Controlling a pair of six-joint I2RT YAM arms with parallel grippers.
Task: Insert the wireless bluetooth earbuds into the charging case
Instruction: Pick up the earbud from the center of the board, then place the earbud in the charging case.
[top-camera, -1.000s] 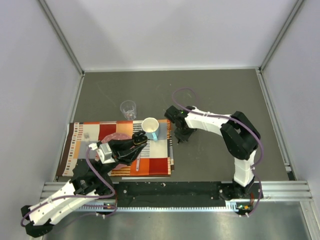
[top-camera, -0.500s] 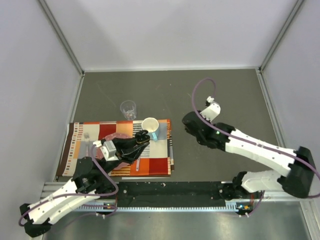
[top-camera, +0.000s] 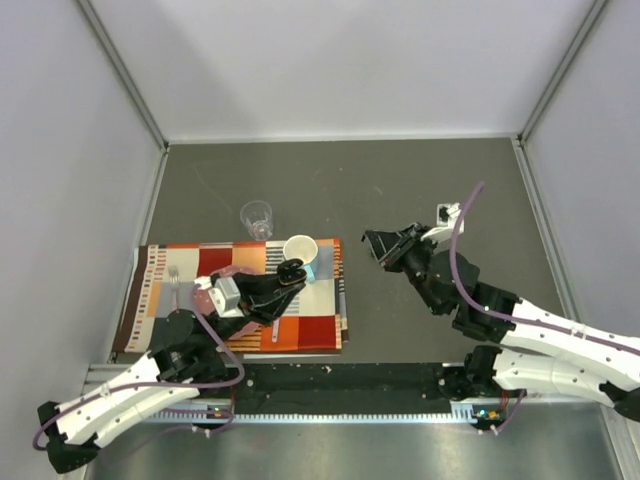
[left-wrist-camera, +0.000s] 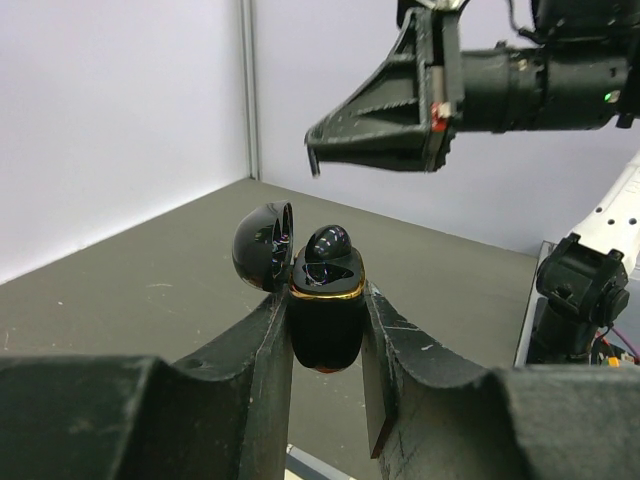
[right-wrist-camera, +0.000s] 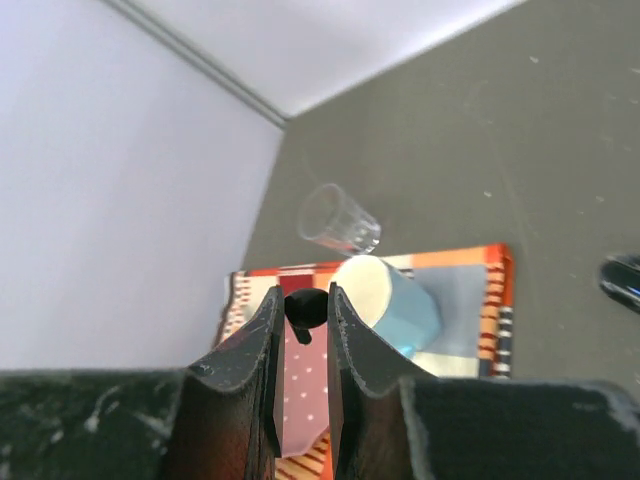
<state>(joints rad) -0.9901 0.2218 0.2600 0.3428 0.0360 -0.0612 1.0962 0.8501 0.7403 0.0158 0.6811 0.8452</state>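
One glossy black earbud (right-wrist-camera: 304, 310) clamped in right pincer (right-wrist-camera: 303, 296); left pincer (left-wrist-camera: 327, 298) grips charging case (left-wrist-camera: 325, 330) (lid open).

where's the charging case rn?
Left-centre in the top view: the charging case is clamped in the left gripper, lid open, raised over the striped placemat just beside the white mug.

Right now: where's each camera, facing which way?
Top external: overhead behind bases, looking down; left arm, right arm show.
Left wrist: looks along its fingers, clamped on the open charging case, toward the right gripper.
Right wrist: looks down past its fingers, pinching an earbud, at the mug.
Shared: mug, in top and right wrist.
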